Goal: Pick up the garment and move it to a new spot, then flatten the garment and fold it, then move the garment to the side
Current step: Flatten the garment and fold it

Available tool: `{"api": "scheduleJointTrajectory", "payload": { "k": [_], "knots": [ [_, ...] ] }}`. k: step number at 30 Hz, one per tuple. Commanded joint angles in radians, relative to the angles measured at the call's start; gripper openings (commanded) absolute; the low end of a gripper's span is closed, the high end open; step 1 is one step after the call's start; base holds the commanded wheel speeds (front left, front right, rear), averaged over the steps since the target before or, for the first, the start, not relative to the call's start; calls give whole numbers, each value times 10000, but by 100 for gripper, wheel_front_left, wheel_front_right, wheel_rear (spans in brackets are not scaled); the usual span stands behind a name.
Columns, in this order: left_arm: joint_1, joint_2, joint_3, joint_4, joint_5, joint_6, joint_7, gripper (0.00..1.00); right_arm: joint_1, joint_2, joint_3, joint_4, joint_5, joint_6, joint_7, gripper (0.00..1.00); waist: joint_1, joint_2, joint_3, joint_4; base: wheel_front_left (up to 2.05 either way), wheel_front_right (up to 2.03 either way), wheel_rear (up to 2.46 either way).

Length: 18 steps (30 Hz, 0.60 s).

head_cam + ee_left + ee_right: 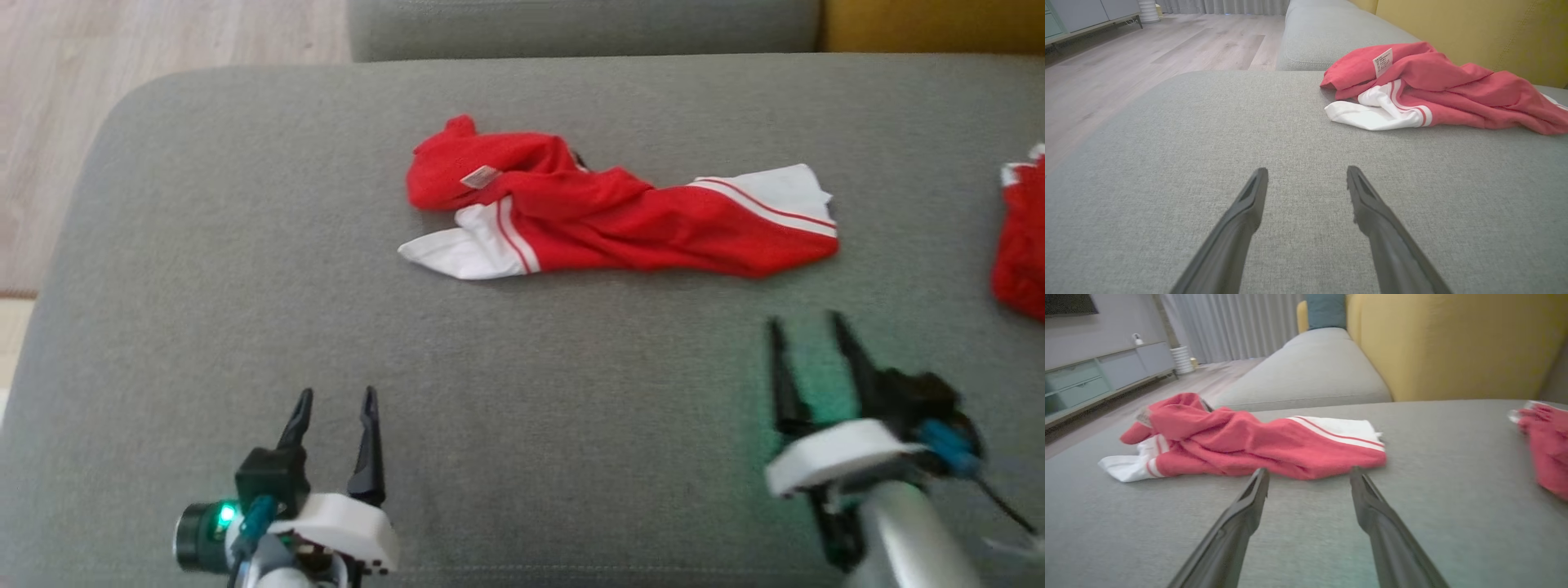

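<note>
The garment, a bright red mesh jersey with white striped ends and a small white tag, lies crumpled in a long heap on the grey cushion. It also appears in the left wrist view as the garment at the upper right, and in the right wrist view as the garment just beyond the fingertips. My left gripper stands open near the cushion's front left, well short of the cloth. My right gripper is open too, a short way in front of the jersey's right end. Nothing lies between either pair of fingers.
A second red cloth lies at the cushion's right edge. Behind the cushion runs a yellow backrest and another grey cushion. Wooden floor lies beyond the left edge.
</note>
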Motion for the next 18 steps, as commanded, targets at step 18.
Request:
{"api": "scheduleJointTrajectory", "payload": {
  "k": [18],
  "knots": [
    [-1011, 12, -1541, -365, -768, 47, -55, 100, -4975, 2, 5310, 3214, 703, 37, 1234, 100, 0, -1, 1200, 3264, 0, 0, 0]
  ]
}}
